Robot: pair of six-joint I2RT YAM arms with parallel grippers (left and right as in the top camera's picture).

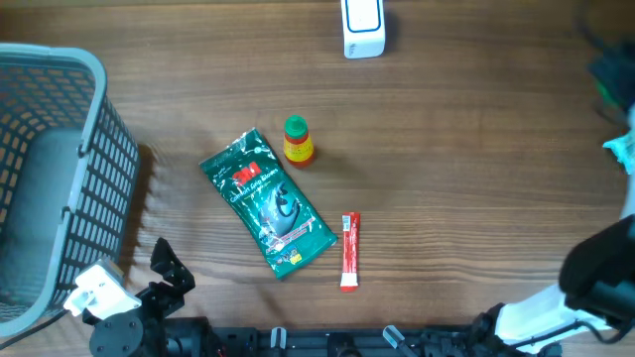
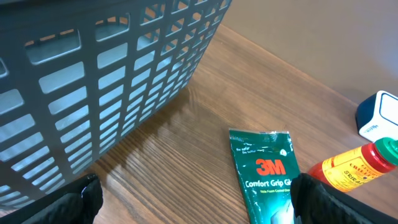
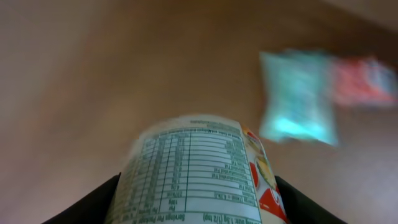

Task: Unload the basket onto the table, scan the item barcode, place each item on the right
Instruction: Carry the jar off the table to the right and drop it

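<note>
Scanning is not yet happening; right end effector (image 3: 196, 210) is pinching labelled container (image 3: 199, 163), upper right; left end effector (image 1: 171, 266) is hanging spread, lower left.

Landmark: green packet (image 1: 266, 203).
- Left of it: open wood you can cross, ending at the basket (image 1: 94, 149) wall.
- Just beyond its far right corner: yellow bottle (image 1: 298, 142), narrow gap.
- Just right of its near end: red sachet (image 1: 349, 250), lying flat.
- Well beyond it: white scanner (image 1: 362, 28).
- Farther right: bare table (image 1: 476, 178), a wide lane.
- Your right gripper (image 3: 198, 182): jaws filled by a labelled container (image 3: 193, 163).
</note>
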